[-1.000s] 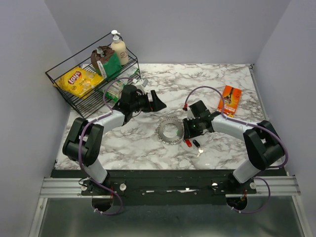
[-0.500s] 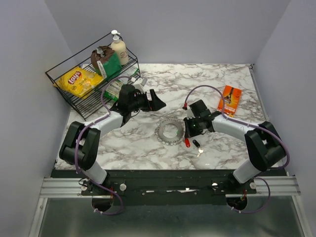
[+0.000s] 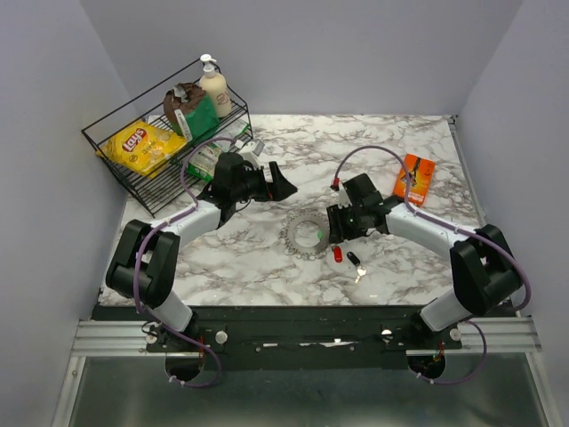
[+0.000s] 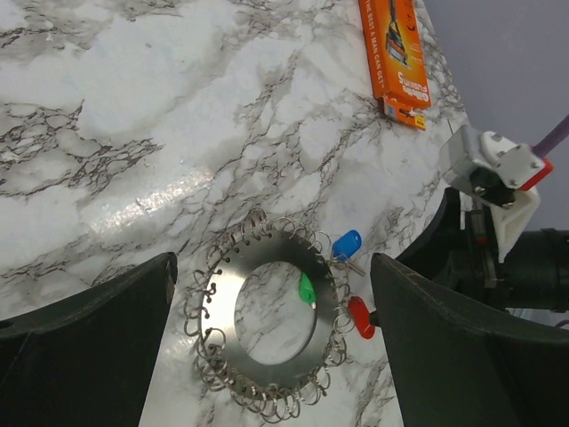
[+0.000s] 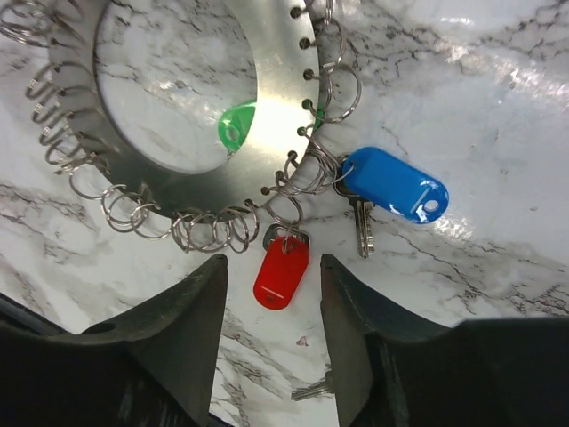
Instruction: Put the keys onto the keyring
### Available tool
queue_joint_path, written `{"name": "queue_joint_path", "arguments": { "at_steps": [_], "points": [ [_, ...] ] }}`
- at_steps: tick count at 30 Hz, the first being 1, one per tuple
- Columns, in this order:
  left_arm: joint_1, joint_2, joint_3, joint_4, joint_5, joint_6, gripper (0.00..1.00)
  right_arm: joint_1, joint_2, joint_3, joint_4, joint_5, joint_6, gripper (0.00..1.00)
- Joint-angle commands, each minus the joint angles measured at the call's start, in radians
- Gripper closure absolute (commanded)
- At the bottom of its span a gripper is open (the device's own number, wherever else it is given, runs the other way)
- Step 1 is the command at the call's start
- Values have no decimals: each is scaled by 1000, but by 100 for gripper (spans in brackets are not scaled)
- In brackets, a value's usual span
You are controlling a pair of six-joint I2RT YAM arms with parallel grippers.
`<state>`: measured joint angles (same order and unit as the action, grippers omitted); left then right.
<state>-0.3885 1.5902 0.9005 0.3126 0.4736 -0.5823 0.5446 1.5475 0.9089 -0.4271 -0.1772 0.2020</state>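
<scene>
keyring (image 3: 292,236) flat on the marble table (image 3: 240,258), about centre, between the two arms; toothed rim hung all round with small wire loops. left gripper (image 3: 277,181) behind and left of it, held above the table and aimed down at the ring, jaws spread wide, nothing in them. right gripper (image 3: 332,227) low at the ring's right edge, fingers (image 5: 169,347) parted to a middling gap, clamped on nothing.

right wrist view: red key (image 5: 281,271) lies on the marble in line with that gap, its top end up against the loops of the rim; whether it is threaded on one i cannot tell. blue key (image 5: 396,184) just outside the rim, metal blade beside the tag, its end in among the loops and apparently hooked into them. black key (image 3: 354,260) apart from the ring, on the table nearer the arm bases. green tag (image 5: 233,124) at the inner edge of the ring's opening.

orange package (image 3: 413,178) far right. wire basket (image 3: 124,173) back left, holding a chip bag (image 3: 142,145) and a pump bottle (image 3: 213,87).
</scene>
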Motion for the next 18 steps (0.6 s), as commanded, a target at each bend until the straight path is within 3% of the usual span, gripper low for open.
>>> {"name": "queue_joint_path", "arguments": {
  "at_steps": [1, 6, 18],
  "points": [
    [-3, -12, -9, -36, -29, 25, 1, 8, -43, 83, -24, -10, -10, 44],
    [-3, -13, -29, -75, -49, 35, 2, 9, -14, 136, -25, -13, -26, 44],
    [0, -16, -107, -164, -95, 79, 12, 6, 131, 274, 1, -105, -49, 44]
  ]
}}
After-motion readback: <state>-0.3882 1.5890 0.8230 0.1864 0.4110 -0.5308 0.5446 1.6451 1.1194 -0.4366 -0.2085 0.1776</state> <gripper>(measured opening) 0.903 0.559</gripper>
